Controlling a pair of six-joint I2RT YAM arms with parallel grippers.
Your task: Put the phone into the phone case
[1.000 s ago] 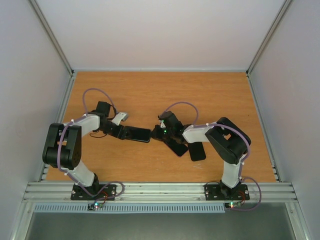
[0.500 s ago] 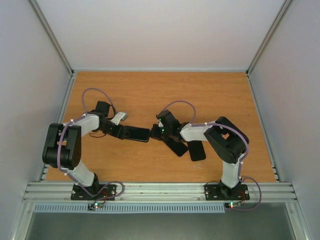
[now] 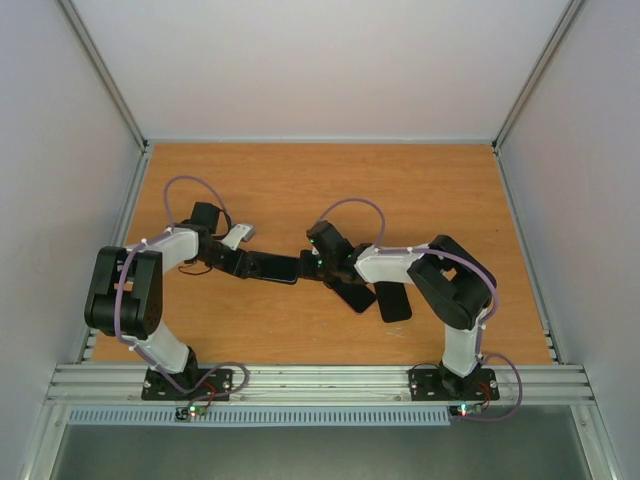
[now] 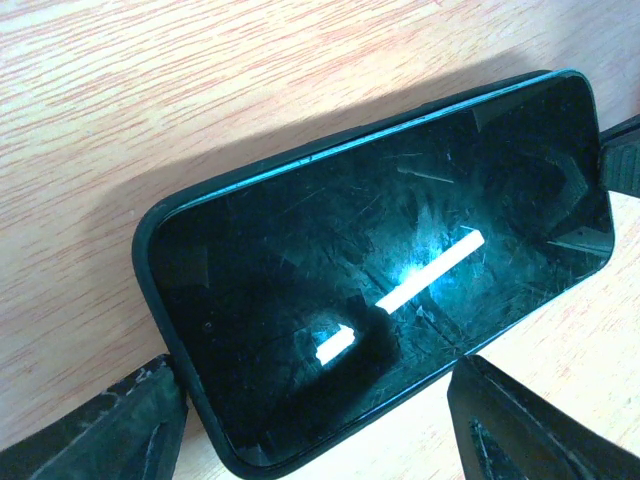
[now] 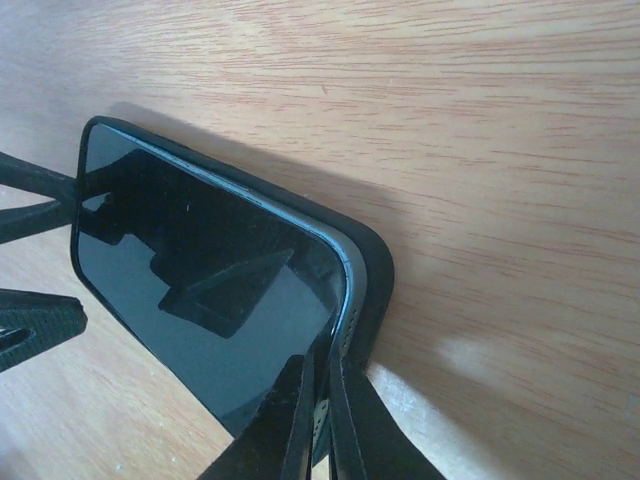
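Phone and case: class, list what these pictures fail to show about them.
Right wrist view: the shut right claw covers the phone's near corner, so its fit in the case there is hidden.
Left wrist view: bright glare and reflections hide what the phone displays.
Top view: phone too small to judge seating.

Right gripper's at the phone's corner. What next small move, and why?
Probably press the shut right gripper down on that corner: the phone edge there looks raised above the phone case, and the left gripper grips the other end.
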